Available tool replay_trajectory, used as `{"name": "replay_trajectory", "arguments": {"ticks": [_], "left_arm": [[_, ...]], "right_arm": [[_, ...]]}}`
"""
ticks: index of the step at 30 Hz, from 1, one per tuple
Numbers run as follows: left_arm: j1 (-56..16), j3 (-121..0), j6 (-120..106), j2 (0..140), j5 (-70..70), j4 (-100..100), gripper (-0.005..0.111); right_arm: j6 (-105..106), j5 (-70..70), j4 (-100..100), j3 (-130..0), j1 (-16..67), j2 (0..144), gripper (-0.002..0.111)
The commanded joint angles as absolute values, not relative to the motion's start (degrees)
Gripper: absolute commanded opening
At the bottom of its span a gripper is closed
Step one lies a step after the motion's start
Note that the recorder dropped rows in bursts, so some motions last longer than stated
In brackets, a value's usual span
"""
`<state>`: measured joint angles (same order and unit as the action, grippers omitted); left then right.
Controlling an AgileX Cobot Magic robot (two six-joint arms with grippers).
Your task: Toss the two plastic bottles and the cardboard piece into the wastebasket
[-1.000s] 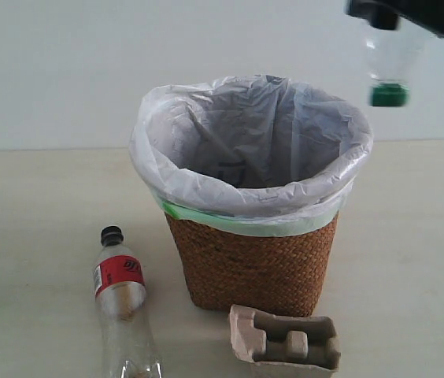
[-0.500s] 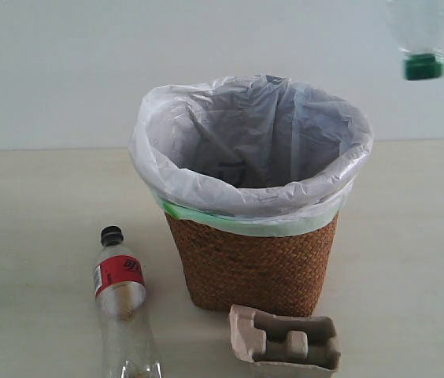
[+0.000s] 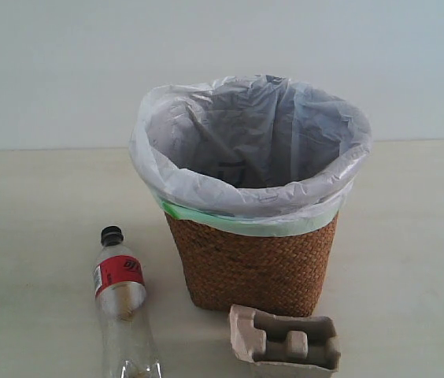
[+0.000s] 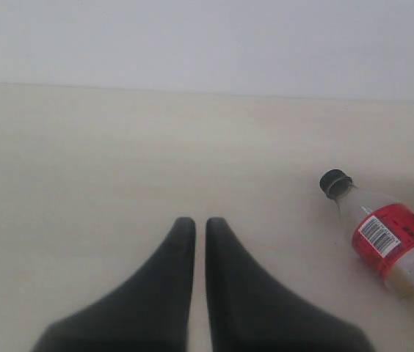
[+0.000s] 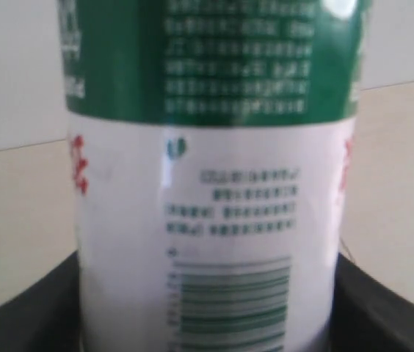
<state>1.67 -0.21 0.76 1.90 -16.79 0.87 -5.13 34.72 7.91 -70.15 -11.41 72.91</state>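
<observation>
Right gripper clamping glossy green-white labelled bottle, left gripper pinched together empty, woven wicker wastebasket

On my worktop, one bottle lay left of the wastebasket; the cardboard piece sat just before it.

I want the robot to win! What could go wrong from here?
The right end effector holds the green-label bottle outside the exterior view; released before it is over the wastebasket, it could miss.
The black-cap bottle lies on its side and may roll when touched.
The cardboard piece sits close to the wastebasket, which might get nudged during that grasp.
</observation>
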Motion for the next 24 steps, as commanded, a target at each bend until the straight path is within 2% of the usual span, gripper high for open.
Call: {"name": "replay_trajectory", "arguments": {"ticks": [1,3,4,5,6,7,8,11,15,17,19,24], "left_arm": [[1.35,0.0,0.5,1.47,-16.33,0.78,0.005],[1.35,0.0,0.5,1.47,-16.33,0.78,0.005],[1.35,0.0,0.5,1.47,-16.33,0.78,0.005],[1.35,0.0,0.5,1.47,-16.33,0.78,0.005],[1.35,0.0,0.5,1.47,-16.33,0.78,0.005],[1.35,0.0,0.5,1.47,-16.33,0.78,0.005],[1.35,0.0,0.5,1.47,-16.33,0.78,0.005],[1.35,0.0,0.5,1.47,-16.33,0.78,0.005],[1.35,0.0,0.5,1.47,-16.33,0.78,0.005],[1.35,0.0,0.5,1.47,-16.33,0.78,0.005],[1.35,0.0,0.5,1.47,-16.33,0.78,0.005],[1.35,0.0,0.5,1.47,-16.33,0.78,0.005]], "right_arm": [[2.23,29.45,-6.25,-67.11,-3.58,74.8,0.0],[12.41,24.58,-20.82,-68.48,6.83,77.01,0.0],[20.21,19.9,-29.47,-71.45,14.33,77.81,0.005],[21.9,18.38,-31.31,-73.81,16.93,78.1,0.01],[22.05,18.35,-31.87,-80.16,21.53,79.2,0.038],[20.5,19.28,-31.87,-82.83,22.51,79.61,0.058],[13.31,21.46,-31.75,-88.08,23.1,80.69,0.084],[-3.32,30.39,-19.37,-91.99,19.92,81.67,0.076],[-15.41,41.16,0.8,-91.98,14.91,82.51,0.076],[-19.36,49.79,14.84,-90.03,9.72,83.39,0.076],[-19.96,51.05,19.33,-85.1,5.25,83.52,0.076],[-19.96,43.44,19.79,-70.86,-4.21,83.6,0.075]]}}
